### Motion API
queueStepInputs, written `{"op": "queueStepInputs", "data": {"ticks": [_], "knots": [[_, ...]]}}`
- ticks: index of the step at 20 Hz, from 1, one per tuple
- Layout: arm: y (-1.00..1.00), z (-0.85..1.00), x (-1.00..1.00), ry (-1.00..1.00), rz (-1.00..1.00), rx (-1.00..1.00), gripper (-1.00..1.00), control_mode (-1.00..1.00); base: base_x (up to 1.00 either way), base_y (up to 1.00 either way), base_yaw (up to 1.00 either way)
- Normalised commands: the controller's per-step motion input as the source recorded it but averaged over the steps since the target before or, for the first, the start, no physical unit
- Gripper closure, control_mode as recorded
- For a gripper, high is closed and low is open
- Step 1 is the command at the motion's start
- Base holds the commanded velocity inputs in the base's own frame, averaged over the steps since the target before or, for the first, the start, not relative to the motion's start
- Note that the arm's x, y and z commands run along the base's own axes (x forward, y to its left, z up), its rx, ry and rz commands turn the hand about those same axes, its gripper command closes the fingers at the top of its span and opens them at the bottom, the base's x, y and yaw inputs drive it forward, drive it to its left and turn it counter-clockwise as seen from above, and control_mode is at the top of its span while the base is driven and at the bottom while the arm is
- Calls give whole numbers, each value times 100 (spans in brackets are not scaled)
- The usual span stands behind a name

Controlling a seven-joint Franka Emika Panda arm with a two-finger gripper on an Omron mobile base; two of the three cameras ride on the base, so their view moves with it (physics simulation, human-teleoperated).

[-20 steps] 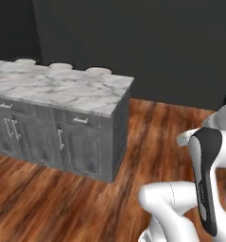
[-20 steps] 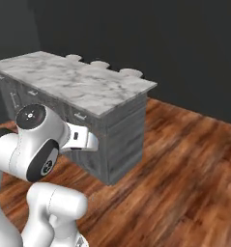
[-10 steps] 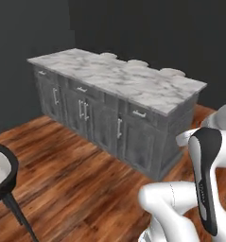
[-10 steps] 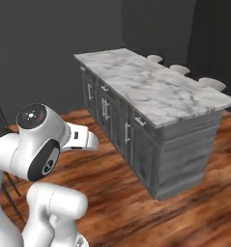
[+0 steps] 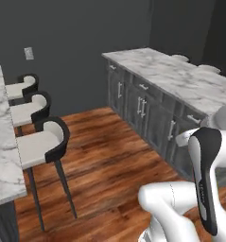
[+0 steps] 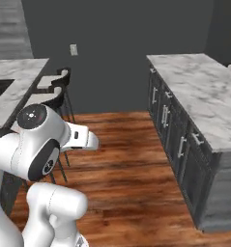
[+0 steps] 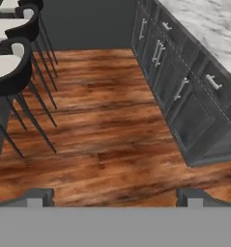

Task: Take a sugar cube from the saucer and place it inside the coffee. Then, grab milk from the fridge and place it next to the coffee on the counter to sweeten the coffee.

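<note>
Counter (image 5: 176, 78) runs lengthwise away toward the wall (claw (image 7: 115, 197) spread).

Base turned; bar stools (image 5: 41, 137) now alongside island (image 5: 180, 85) (view shifted)

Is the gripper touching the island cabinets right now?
Apart. In the hand view the gripper hangs open over bare wood floor, with the cabinets off to the side.

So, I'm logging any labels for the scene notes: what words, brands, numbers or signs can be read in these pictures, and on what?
None: no readable text anywhere.
The pale wall plate on the dark wall is blank.
The counter, its cabinet fronts and the stools carry no lettering.
</note>
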Motion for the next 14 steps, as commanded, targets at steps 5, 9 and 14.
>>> {"op": "queueStepInputs", "data": {"ticks": [5, 9, 14], "knots": [[0, 0, 0, 0, 0, 0, -100, 100, 0, 0, 64], [0, 0, 0, 0, 0, 0, -100, 100, 0, 1, 66], [0, 0, 0, 0, 0, 0, -100, 100, 4, 27, 64]]}}
